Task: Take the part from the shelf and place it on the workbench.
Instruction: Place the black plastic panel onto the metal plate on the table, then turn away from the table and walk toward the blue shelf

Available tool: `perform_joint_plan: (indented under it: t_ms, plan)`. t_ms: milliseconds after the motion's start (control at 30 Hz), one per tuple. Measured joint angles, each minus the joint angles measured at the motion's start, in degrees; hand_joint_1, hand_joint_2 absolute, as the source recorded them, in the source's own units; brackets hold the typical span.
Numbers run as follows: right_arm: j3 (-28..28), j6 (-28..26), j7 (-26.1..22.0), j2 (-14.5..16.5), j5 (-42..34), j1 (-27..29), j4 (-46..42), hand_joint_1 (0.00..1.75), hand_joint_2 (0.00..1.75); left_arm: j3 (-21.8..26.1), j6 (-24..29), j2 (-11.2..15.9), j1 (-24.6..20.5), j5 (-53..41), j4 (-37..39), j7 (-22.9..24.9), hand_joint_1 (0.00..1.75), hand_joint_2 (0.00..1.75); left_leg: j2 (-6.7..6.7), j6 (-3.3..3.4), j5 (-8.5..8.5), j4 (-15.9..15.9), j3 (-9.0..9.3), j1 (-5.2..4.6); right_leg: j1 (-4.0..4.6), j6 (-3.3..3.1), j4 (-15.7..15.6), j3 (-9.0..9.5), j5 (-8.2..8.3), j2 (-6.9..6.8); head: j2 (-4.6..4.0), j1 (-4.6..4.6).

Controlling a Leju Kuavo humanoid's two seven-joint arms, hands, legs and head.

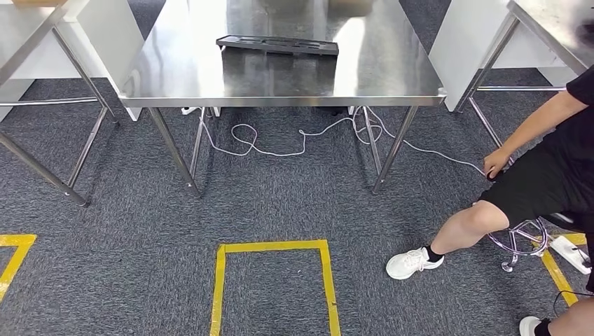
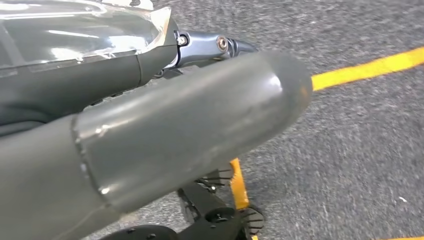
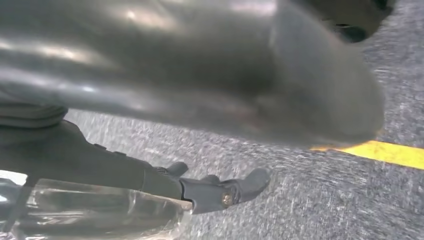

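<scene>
Dark part [image 1: 277,45] lies flat on the steel tabletop [image 1: 182,70], looks placed already; left hand [image 2: 150,145] and right hand [image 3: 200,75] hang over carpet, fingers' state I cannot tell, next probably stepping back.

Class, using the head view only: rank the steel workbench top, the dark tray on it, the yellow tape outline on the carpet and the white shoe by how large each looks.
1. Workbench top, clearly largest.
2. Yellow tape outline.
3. Dark tray; it lies farther away, so its real size versus the outline is unsure.
4. White shoe, smallest.
</scene>
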Motion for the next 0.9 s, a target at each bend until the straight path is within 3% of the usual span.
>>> perform_joint_plan:
  t_ms: [100, 133, 167, 200, 233, 267, 333, 367, 400, 467, 500, 533, 600, 633, 667, 700, 733, 800, 867, 900]
  plan:
    - [0.95, -0.2, 0.25, -0.3, 1.04, 0.19, 0.18, 0.0, 0.0, 0.02, 0.15, -0.08, 0.17, 0.03, 0.07, 0.04, 0.0, 0.0, 0.38, 0.94, 2.14, -0.2, -2.51, -0.13, -0.21, -0.89, 8.41, -2.73, -7.34, 0.3, 0.0, 0.43]
    - [1.21, -0.25, 0.39, -0.33, 1.35, 0.23, 0.21, 0.0, 0.0, 0.03, 0.17, -0.07, 0.26, 0.05, 0.08, 0.04, 0.0, 0.0, 0.48, 1.0, 2.86, -0.17, -3.39, -0.21, -0.31, -0.78, 11.9, -3.28, -8.99, 0.34, 0.0, 0.49]
    - [1.44, -0.27, 0.54, -0.39, 1.59, 0.24, 0.24, 0.0, 0.0, 0.05, 0.19, -0.07, 0.34, 0.08, 0.09, 0.04, 0.0, 0.0, 0.58, 0.96, 3.56, -0.13, -4.27, -0.27, -0.38, -0.31, 14.19, -3.11, -9.22, 0.37, 0.0, 0.49]
    - [1.67, -0.27, 0.66, -0.48, 1.78, 0.23, 0.26, 0.0, 0.0, 0.08, 0.19, -0.07, 0.43, 0.1, 0.1, 0.04, 0.0, 0.0, 0.67, 0.86, 4.27, -0.08, -5.14, -0.31, -0.42, 0.37, 14.96, -2.08, -8.42, 0.37, 0.0, 0.5]
    - [1.85, -0.27, 0.76, -0.59, 1.88, 0.22, 0.27, 0.0, 0.0, 0.09, 0.18, -0.08, 0.51, 0.09, 0.11, 0.04, 0.0, 0.0, 0.72, 0.73, 4.94, -0.04, -5.9, -0.32, -0.46, 1.02, 13.55, -0.07, -6.95, 0.37, 0.0, 0.5]
    - [1.97, -0.27, 0.85, -0.68, 1.96, 0.18, 0.27, 0.0, 0.0, 0.1, 0.17, -0.09, 0.57, 0.09, 0.13, 0.04, 0.0, 0.0, 0.72, 0.54, 5.6, 0.01, -6.55, -0.33, -0.48, 1.4, 10.24, 2.83, -5.67, 0.37, 0.0, 0.51]
    - [2.11, -0.27, 1.24, -0.8, 2.1, 0.01, 0.28, 0.0, 0.0, 0.11, 0.17, -0.11, 0.71, 0.09, 0.15, 0.03, 0.0, 0.0, 0.71, -0.03, 6.83, 0.13, -7.53, -0.48, -0.19, 1.1, 0.63, 9.55, -5.63, 0.43, -0.01, 0.49]
    - [2.13, -0.27, 1.54, -0.8, 2.19, -0.06, 0.31, 0.0, 0.0, 0.12, 0.17, -0.13, 0.78, 0.09, 0.15, 0.02, 0.0, 0.0, 0.74, -0.31, 7.47, 0.1, -7.81, -0.55, 0.01, 0.74, -2.91, 11.59, -6.22, 0.5, -0.01, 0.45]
    - [2.14, -0.27, 1.88, -0.8, 2.24, -0.09, 0.37, 0.0, 0.0, 0.13, 0.18, -0.13, 0.85, 0.09, 0.15, 0.0, 0.0, 0.0, 0.79, -0.56, 8.08, 0.05, -8.02, -0.62, 0.25, 0.46, -4.99, 12.54, -6.76, 0.57, 0.0, 0.44]
    - [2.14, -0.27, 2.44, -0.78, 2.39, -0.01, 0.52, 0.0, 0.0, 0.13, 0.19, -0.08, 1.04, 0.09, 0.16, -0.05, 0.0, 0.0, 0.63, -1.05, 8.54, 0.17, -8.43, -0.56, -0.1, -0.14, -5.23, 11.79, -6.39, 0.53, 0.0, 0.35]
    - [2.14, -0.27, 2.62, -0.76, 2.48, 0.04, 0.58, 0.0, 0.0, 0.13, 0.19, -0.04, 1.16, 0.09, 0.17, -0.08, 0.0, 0.0, 0.44, -1.32, 7.46, 0.93, -8.79, -0.45, -0.43, -0.7, -5.15, 11.42, -5.98, 0.43, 0.0, 0.28]
    - [2.15, -0.27, 2.73, -0.75, 2.58, 0.09, 0.62, 0.0, 0.0, 0.13, 0.19, 0.0, 1.3, 0.07, 0.19, -0.11, 0.0, 0.0, 0.23, -1.6, 5.22, 2.85, -9.37, -0.31, -0.73, -1.39, -5.11, 10.97, -5.48, 0.27, -0.01, 0.07]
    - [2.22, -0.27, 2.79, -0.7, 2.72, 0.15, 0.65, 0.0, 0.0, 0.13, 0.18, 0.02, 1.45, 0.04, 0.22, -0.15, 0.0, 0.0, -0.02, -2.1, -0.7, 9.75, -10.97, -0.03, -0.72, -2.4, -4.85, 9.77, -4.49, 0.0, -0.01, -0.2]
    - [2.28, -0.27, 2.79, -0.69, 2.76, 0.16, 0.66, 0.0, 0.0, 0.13, 0.18, 0.02, 1.48, 0.02, 0.24, -0.16, 0.0, 0.0, -0.08, -2.31, -2.8, 13.57, -11.66, 0.07, -0.6, -2.53, -4.63, 9.03, -4.05, -0.09, 0.0, -0.27]
    - [2.34, -0.27, 2.79, -0.69, 2.79, 0.17, 0.66, 0.0, 0.0, 0.13, 0.18, 0.02, 1.49, 0.02, 0.24, -0.18, 0.0, 0.0, -0.1, -2.5, -3.39, 16.15, -11.76, 0.19, -0.54, -2.5, -4.28, 8.26, -3.61, -0.15, 0.0, -0.26]
    - [2.41, -0.28, 2.79, -0.68, 2.82, 0.18, 0.67, 0.0, 0.0, 0.13, 0.18, 0.02, 1.49, 0.02, 0.24, -0.22, 0.0, 0.0, -0.09, -2.67, -2.78, 17.07, -11.11, 0.36, -0.55, -2.35, -3.82, 7.44, -3.24, -0.17, -0.01, -0.27]
    - [2.47, -0.31, 2.78, -0.68, 2.88, 0.2, 0.67, 0.0, 0.0, 0.13, 0.17, 0.03, 1.49, 0.02, 0.23, -0.28, 0.0, 0.0, -0.07, -2.8, -1.33, 15.93, -9.52, 0.57, -0.61, -2.15, -3.28, 6.63, -2.94, -0.16, -0.01, -0.28]
    - [2.68, -0.49, 2.74, -0.68, 3.25, 0.21, 0.67, 0.0, 0.0, 0.13, 0.14, 0.04, 1.45, -0.03, 0.24, -0.47, 0.0, 0.0, -0.2, -3.08, 0.63, 9.32, -4.36, 0.9, -0.67, -1.74, -1.92, 4.95, -2.59, -0.12, -0.01, -0.33]
    - [3.04, -0.86, 2.63, -0.64, 3.84, 0.17, 0.69, 0.0, 0.0, 0.12, 0.1, 0.07, 1.44, -0.08, 0.25, -0.63, 0.0, 0.0, -0.53, -3.13, 0.25, 3.77, -0.97, 0.76, -0.55, -1.13, -0.92, 3.7, -2.21, -0.1, -0.01, -0.3]
    - [3.22, -1.03, 2.58, -0.6, 4.11, 0.14, 0.71, 0.0, 0.0, 0.12, 0.1, 0.08, 1.46, -0.09, 0.26, -0.66, 0.0, 0.0, -0.66, -3.1, -0.19, 2.89, -0.7, 0.52, -0.47, -0.65, -0.74, 3.26, -1.89, -0.11, 0.0, -0.3]
